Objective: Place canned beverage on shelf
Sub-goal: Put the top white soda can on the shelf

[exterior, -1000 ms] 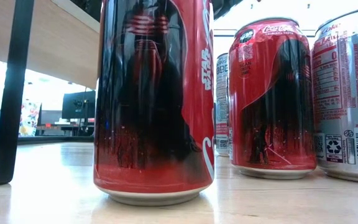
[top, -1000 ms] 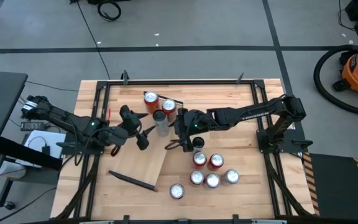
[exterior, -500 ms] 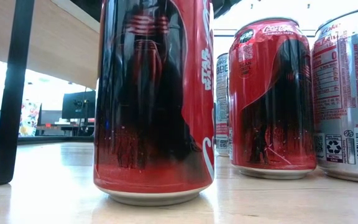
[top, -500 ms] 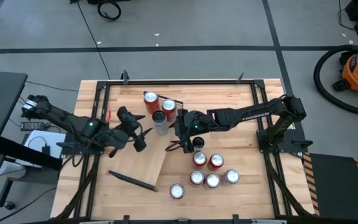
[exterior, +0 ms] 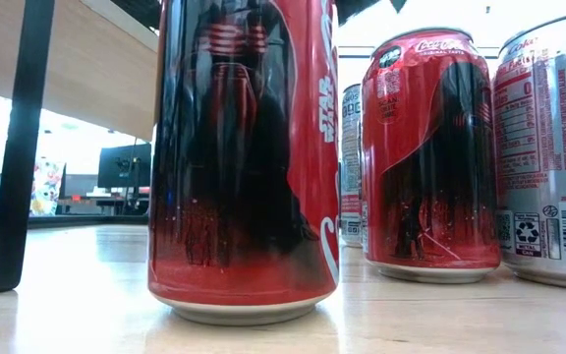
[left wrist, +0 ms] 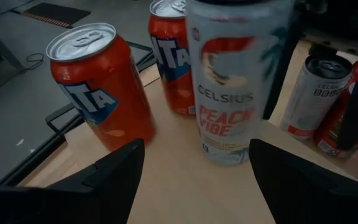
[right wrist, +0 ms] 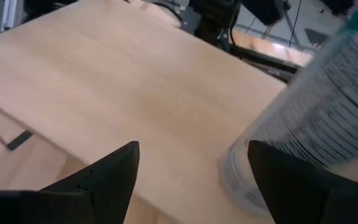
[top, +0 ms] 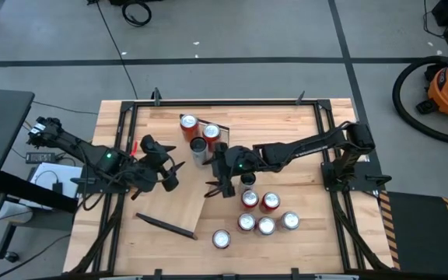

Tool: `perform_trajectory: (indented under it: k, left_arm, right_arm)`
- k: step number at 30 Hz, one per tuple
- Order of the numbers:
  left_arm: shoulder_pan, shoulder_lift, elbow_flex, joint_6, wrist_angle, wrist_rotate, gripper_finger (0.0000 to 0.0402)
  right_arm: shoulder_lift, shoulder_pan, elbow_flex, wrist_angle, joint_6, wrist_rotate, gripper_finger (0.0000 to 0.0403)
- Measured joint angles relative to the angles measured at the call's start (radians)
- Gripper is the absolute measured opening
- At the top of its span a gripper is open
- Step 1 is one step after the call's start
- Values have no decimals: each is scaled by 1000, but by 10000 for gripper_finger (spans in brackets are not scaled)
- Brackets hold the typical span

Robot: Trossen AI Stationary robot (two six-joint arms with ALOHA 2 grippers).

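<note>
Tabletop: black-framed wood, carrying everything listed below.

Shelf: pale plank lying aslant across the table's middle, one dark end bar seen at about 7 o'clock of the table centre. Three cans are already stood on its far end, at about 12 o'clock of the centre: two orange cans and one tall pale Celsius can.

Loose cans: a cluster on bare table at roughly 5 o'clock of the centre, with one slim dark-topped can nearest the arms and a single can apart at 6 o'clock. None is lifted.

Right gripper: over the shelf's edge, just beside the slim can at its 9 o'clock; fingers spread wide, nothing between them. A pale can is seen close by in the right wrist view, probably the Celsius one, though the label is blurred.

Left gripper: at 9 o'clock of the shelved cans, fingers parted and empty, facing them.

Step judged in hand: between placements, a further can yet to be fetched. Next move called for: the right gripper to be turned to 3 o'clock onto the slim can and closed round its body, without the neighbours being knocked.
</note>
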Motion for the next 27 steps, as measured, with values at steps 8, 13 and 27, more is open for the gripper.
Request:
perform_trajectory:
  k: [8, 13, 27]
  left_arm:
    - [1, 0, 0, 0, -3, -15, 302]
    - [1, 0, 0, -4, -2, -16, 302]
    - [20, 0, 0, -9, -2, -43, 302]
  right_arm:
    - [17, 1, 0, 50, -8, 35, 311]
    - [11, 43, 0, 4, -39, 154, 311]
    - [4, 73, 0, -45, -144, 394, 311]
